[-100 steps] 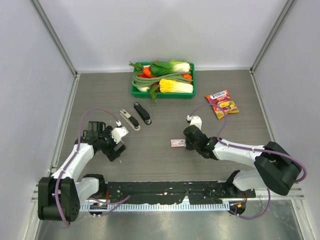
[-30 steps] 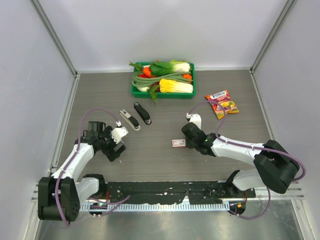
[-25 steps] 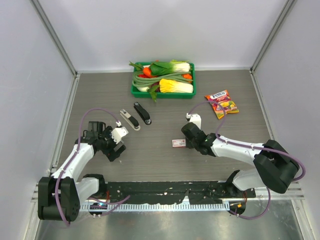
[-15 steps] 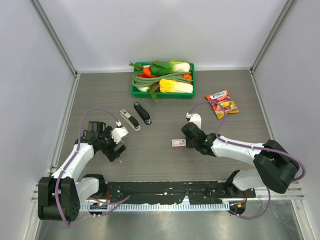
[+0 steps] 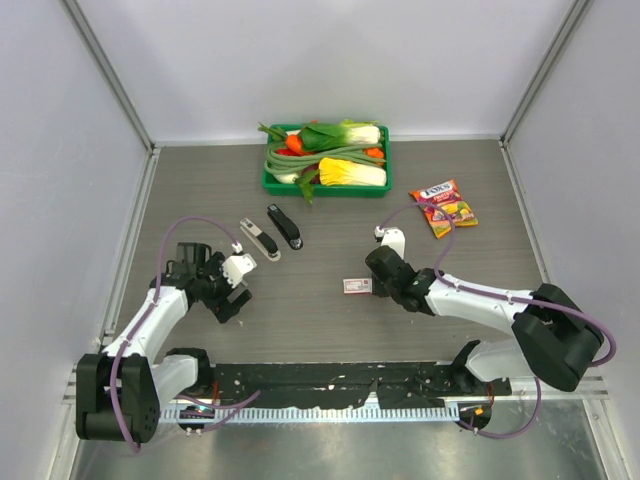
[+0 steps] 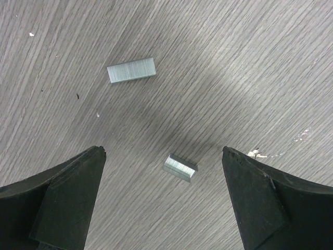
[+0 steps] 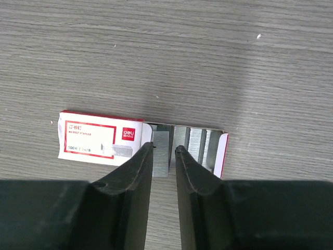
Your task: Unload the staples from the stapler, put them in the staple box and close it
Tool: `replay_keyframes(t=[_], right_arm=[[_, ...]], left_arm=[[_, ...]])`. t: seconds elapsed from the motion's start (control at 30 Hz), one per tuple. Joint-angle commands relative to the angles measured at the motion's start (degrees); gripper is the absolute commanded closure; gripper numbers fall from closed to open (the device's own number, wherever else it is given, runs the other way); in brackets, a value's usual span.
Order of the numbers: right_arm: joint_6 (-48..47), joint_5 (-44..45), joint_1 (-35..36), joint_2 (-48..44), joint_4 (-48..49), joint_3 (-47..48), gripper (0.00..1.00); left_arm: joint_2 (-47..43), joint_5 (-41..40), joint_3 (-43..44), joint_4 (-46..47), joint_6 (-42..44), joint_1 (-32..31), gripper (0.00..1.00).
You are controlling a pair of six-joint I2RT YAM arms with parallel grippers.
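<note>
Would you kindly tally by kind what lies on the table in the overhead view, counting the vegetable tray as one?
Staplers: 2, white stapler, black stapler
Staple box: 1
Snack packet: 1
Vegetable tray: 1
Total: 5

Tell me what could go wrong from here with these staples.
The short grey metal staple strip between the right fingers, over the open red-and-white cardboard staple box, may slip or snap. The two loose grey strips below the open left fingers are tiny, so pinching could scatter them.
</note>
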Motion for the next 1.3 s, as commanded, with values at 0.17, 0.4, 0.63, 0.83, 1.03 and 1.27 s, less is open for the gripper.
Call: replay_keyframes(t=[0.17, 0.4, 0.63, 0.83, 1.03, 1.27], right_arm=[[-0.3, -0.1, -0.1, -0.3, 2.7, 0.1, 0.64], [-0.3, -0.9, -0.2, 1.7, 2.9, 0.0, 0.64], [-0.2, -0.7, -0.1, 2.0, 3.1, 0.1, 0.69], [-0.2, -0.3, 0.0, 0.5, 2.6, 0.2, 0.76], [-0.2, 0.7, -0.1, -1.0, 1.7, -0.1, 0.78], [-0.3, 1.6, 0.0, -2.6, 1.6, -0.7, 0.8]], left_arm=[[0.0, -0.1, 0.4, 0.4, 0.8, -0.2, 0.0], [-0.3, -0.4, 0.1, 0.8, 1.1, -0.2, 0.0], [-0.1, -0.4, 0.0, 0.8, 1.2, -0.2, 0.0], [0.0, -0.4, 0.0, 0.7, 1.3, -0.2, 0.0], [0.2, -0.3, 0.0, 0.8, 1.3, -0.2, 0.0], [0.4, -0.2, 0.1, 0.7, 1.1, -0.2, 0.0]])
